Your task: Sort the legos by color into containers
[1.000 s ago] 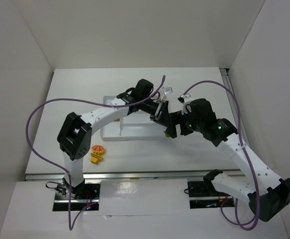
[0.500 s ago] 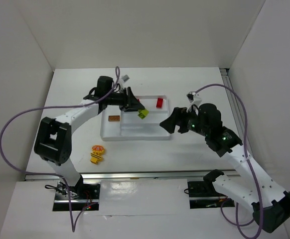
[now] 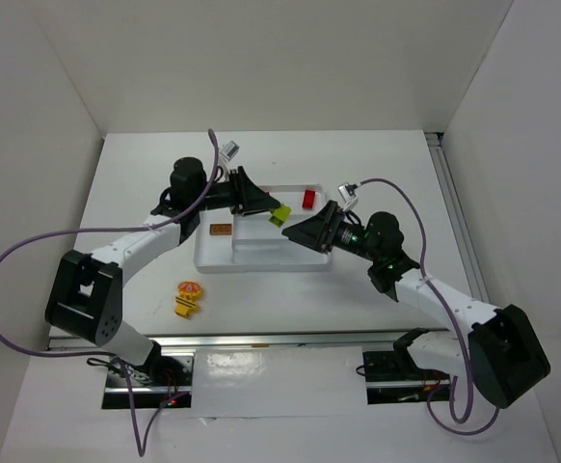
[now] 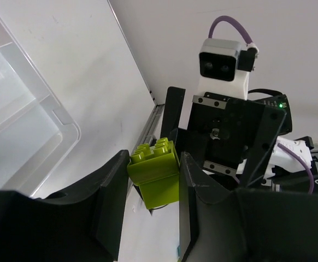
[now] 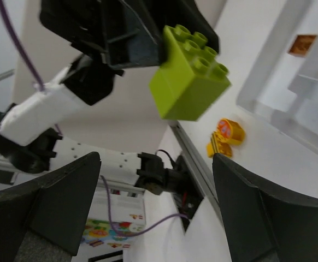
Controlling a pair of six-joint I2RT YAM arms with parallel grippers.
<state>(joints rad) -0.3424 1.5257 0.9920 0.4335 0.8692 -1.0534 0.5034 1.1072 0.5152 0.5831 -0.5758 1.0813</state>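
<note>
My left gripper (image 3: pixel 269 207) is shut on a lime green lego (image 3: pixel 280 215) and holds it above the white tray (image 3: pixel 261 262), over its right half. In the left wrist view the green lego (image 4: pixel 156 170) sits between my left gripper's (image 4: pixel 153 183) jaws. My right gripper (image 3: pixel 293 232) is open and empty, pointing left, just right of and below the green lego. In the right wrist view the lego (image 5: pixel 189 82) hangs ahead of my open right gripper (image 5: pixel 156 218). A red lego (image 3: pixel 308 200) and a brownish-orange lego (image 3: pixel 222 230) lie in the tray.
A yellow-orange lego piece (image 3: pixel 189 298) lies on the table in front of the tray's left end; it also shows in the right wrist view (image 5: pixel 224 137). White walls enclose the table on three sides. The right arm's wrist camera (image 4: pixel 220 59) faces my left gripper.
My left gripper has drawn back leftward with the green lego, from the tray's right end to over the tray. My right arm has risen a little and turned its open gripper toward the lego.
</note>
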